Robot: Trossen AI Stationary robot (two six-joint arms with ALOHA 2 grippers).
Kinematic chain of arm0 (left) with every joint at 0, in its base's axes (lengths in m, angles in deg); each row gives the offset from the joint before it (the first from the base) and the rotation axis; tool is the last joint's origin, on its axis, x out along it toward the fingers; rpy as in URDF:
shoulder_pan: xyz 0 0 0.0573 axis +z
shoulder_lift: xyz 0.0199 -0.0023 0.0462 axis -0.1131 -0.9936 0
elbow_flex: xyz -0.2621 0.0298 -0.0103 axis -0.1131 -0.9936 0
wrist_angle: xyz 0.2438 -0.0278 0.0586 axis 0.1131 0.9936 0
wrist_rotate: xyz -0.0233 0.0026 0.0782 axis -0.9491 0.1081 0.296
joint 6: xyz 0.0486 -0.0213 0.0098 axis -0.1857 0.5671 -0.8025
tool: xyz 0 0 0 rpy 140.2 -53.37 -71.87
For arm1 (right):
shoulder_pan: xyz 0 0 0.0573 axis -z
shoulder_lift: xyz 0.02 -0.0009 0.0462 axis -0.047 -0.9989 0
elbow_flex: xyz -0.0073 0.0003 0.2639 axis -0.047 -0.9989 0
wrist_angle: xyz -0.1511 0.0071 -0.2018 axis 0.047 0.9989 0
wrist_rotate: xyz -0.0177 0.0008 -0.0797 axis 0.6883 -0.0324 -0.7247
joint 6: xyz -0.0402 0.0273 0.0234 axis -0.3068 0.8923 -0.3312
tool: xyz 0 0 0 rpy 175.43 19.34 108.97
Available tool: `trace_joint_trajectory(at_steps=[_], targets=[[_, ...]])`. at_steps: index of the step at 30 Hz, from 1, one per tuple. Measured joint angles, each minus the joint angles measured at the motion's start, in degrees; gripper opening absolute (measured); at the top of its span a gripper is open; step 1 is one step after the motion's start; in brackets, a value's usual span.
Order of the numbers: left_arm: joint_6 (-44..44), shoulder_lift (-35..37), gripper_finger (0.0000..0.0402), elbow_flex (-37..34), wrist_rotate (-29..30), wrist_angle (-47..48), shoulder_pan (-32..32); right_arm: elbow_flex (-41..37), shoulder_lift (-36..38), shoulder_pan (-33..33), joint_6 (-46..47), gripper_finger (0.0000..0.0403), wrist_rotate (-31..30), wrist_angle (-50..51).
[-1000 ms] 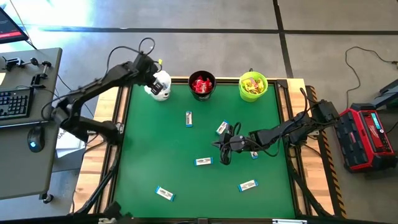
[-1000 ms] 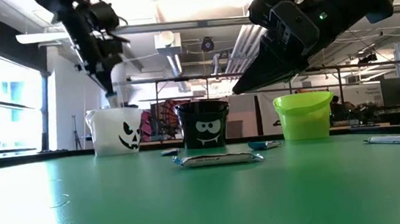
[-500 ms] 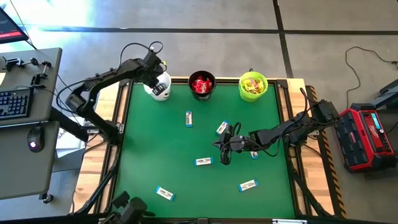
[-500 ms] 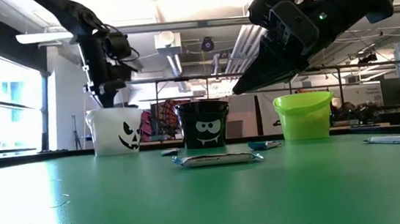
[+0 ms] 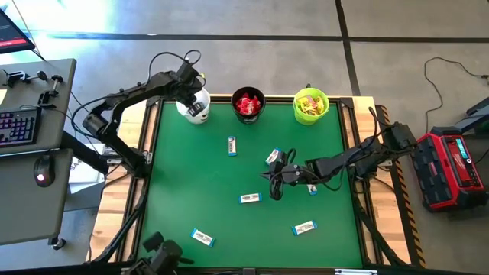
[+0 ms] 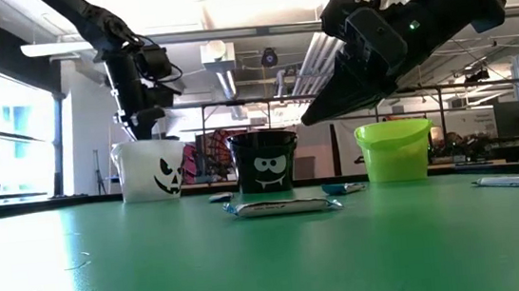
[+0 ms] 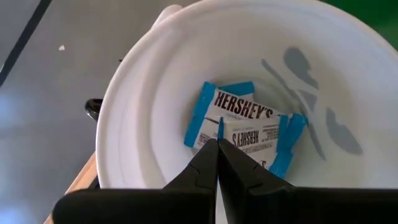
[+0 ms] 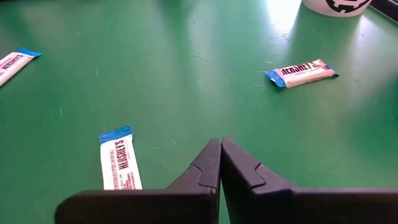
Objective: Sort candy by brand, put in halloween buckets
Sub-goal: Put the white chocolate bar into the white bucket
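Three halloween buckets stand along the far edge: white (image 5: pixel 197 105), black (image 5: pixel 247 105) with red candy, lime green (image 5: pixel 311 105) with yellow candy. My left gripper (image 7: pixel 217 142) is shut and points down into the white bucket (image 7: pixel 155 93), above two white-and-blue bars (image 7: pixel 245 127) lying on its bottom; it holds a white-and-blue bar by its end. Several more white-and-blue bars lie flat on the green table, among them one (image 8: pixel 118 165) and another (image 8: pixel 301 73) ahead of my right gripper (image 8: pixel 221 144). That gripper (image 5: pixel 266 179) hangs shut and empty above the table's right half.
Loose bars lie at mid table (image 5: pixel 231 145), beside the right gripper (image 5: pixel 272 156), in the middle (image 5: pixel 250 198), and near the front (image 5: pixel 202 237) (image 5: pixel 304 228). A desk with keyboard (image 5: pixel 15 126) stands left of the table, a red device (image 5: pixel 451 164) to the right.
My left gripper has sunk lower over the white bucket, turning from a slant to pointing more steeply down. It has stayed shut. The right arm has kept still.
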Motion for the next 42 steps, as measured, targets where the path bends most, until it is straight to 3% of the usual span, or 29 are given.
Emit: trace_joint_trajectory(at_steps=[4, 15, 23, 27, 35, 42], targets=[[-0.78, 0.00, 0.0016, 0.00, 0.03, -0.04, -0.70, 0.00, 0.00, 0.10, -0.02, 0.0000, 0.00, 0.00], [-0.89, 3.35, 0.0112, -0.04, 1.76, -1.42, -2.33, 0.00, 0.00, 0.10, 0.17, 0.0001, -0.02, 0.00], [-1.27, 11.54, 0.0127, -0.04, 0.05, -2.93, -7.03, 0.00, 0.00, 0.05, -0.90, 0.0002, -0.20, -0.02], [-1.34, 14.59, 0.0127, -0.04, -3.07, -2.93, -12.45, 0.00, 0.00, 0.03, -1.09, 0.0019, -0.20, -0.02], [0.27, 16.24, 0.0127, -1.40, -3.23, -4.01, -27.04, 0.00, 0.00, 0.02, -0.45, 0.0086, -0.17, -0.02], [2.52, 16.19, 0.0127, -10.02, -2.72, -17.93, -38.18, 0.00, 0.00, 0.03, -0.71, 0.0113, -0.15, -0.02]])
